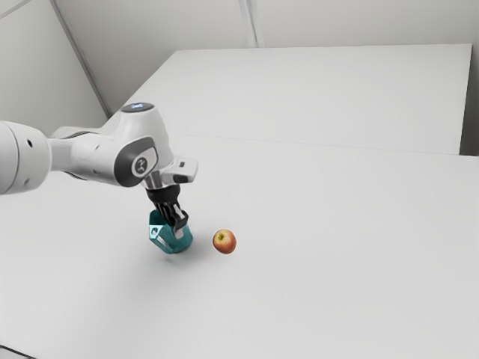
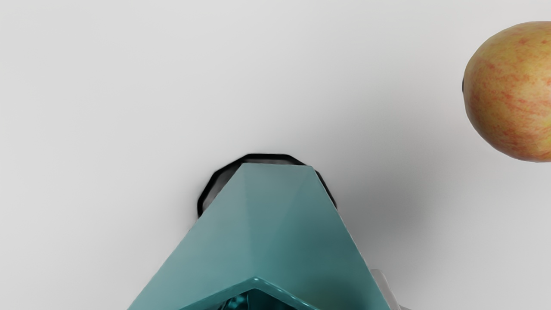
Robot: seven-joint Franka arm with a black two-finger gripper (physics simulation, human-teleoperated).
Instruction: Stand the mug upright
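faceted, glossy teal mug (image 2: pixel 267 224)

We see the teal, faceted mug (image 1: pixel 182 244) near the apple (image 1: pixel 224 241), at the pale table (image 1: pixel 322 247). Its mouth looks roughly upward, though we cannot tell whether it leans.

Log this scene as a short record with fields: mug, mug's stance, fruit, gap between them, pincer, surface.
mug: teal faceted mug, part of its inside visible in the wrist view
mug's stance: cannot tell for certain whether it is fully upright
fruit: round red-and-yellow apple, toward the exterior view's right from the mug
gap: mug and apple stand apart, bare surface between them
pincer: black two-finger pincer, down at the mug; hold unclear
surface: plain white tabletop
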